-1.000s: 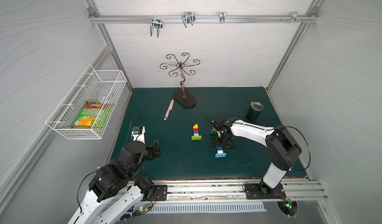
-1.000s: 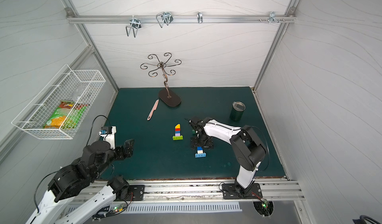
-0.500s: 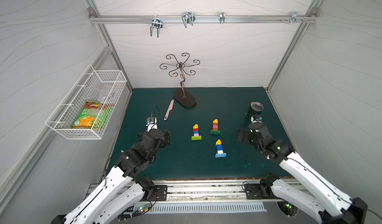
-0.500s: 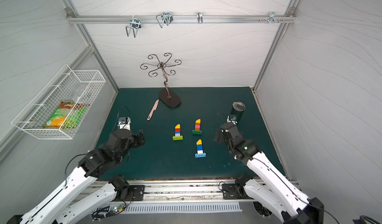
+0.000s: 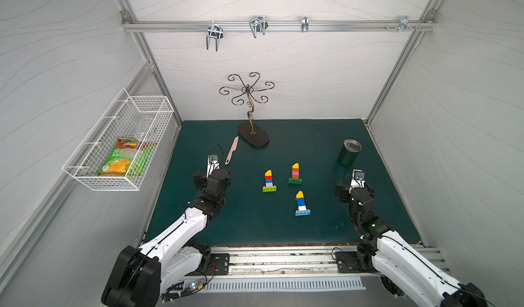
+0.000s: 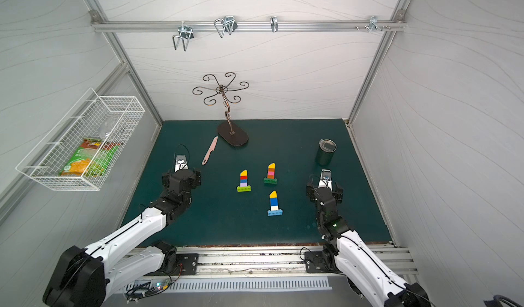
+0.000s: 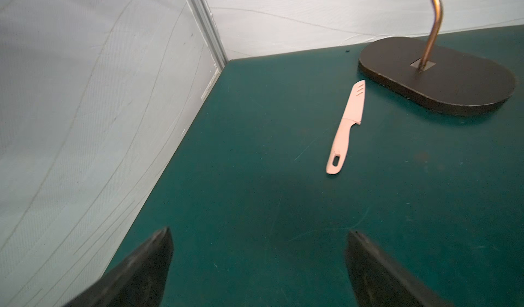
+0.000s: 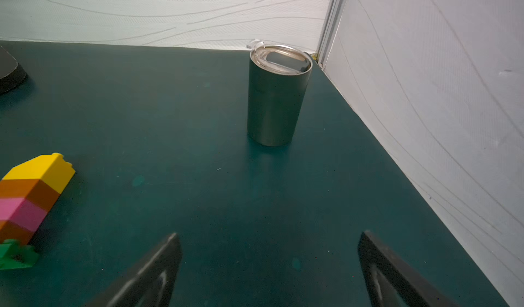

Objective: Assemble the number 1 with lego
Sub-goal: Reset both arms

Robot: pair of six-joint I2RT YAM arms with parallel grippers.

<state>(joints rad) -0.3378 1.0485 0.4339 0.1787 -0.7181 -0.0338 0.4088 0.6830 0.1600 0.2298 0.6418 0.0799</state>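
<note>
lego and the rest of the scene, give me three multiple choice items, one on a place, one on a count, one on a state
1. On the mat, the knife lies:
A) beside the stand
B) at the front edge
C) in the far right corner

2. Lego figures on the mat:
A) two
B) three
C) four

3. The left gripper and right gripper are:
A) both open and empty
B) both shut
C) each holding lego

Answers:
1 A, its blade tip lies close to the stand's base.
2 B, three separate stacks show in both top views.
3 A, each wrist view shows spread jaws with only mat between.
</note>
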